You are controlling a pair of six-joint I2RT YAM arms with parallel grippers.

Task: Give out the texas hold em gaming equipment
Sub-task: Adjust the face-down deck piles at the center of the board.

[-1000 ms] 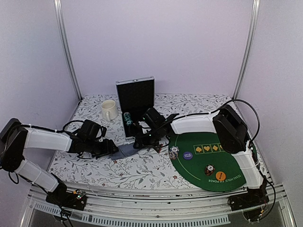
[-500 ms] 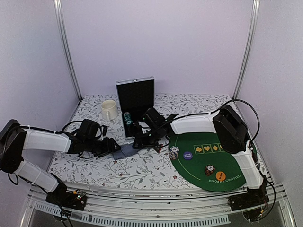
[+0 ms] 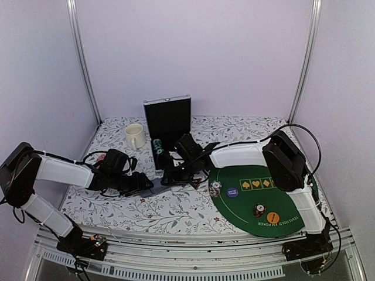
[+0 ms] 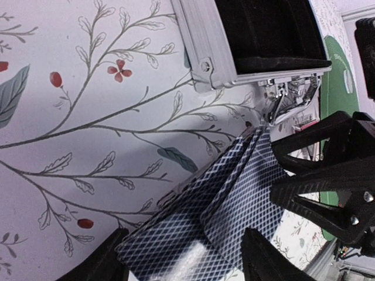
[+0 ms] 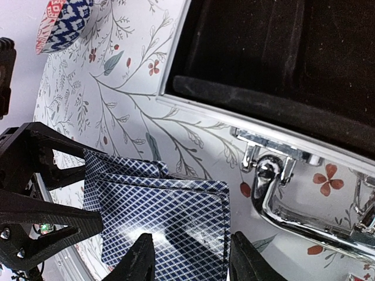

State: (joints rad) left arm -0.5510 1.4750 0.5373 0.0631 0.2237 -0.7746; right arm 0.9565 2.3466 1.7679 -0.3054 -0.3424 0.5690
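The left hand [image 4: 184, 234] is open around a folded, blue-checked cloth near the worktop's middle, just in front of the open metal case [image 4: 234, 52]. The right hand [image 5: 190, 237] is hovering over the same cloth, fingers spread and released. Next, I judge, it needs to go on handling the cloth.
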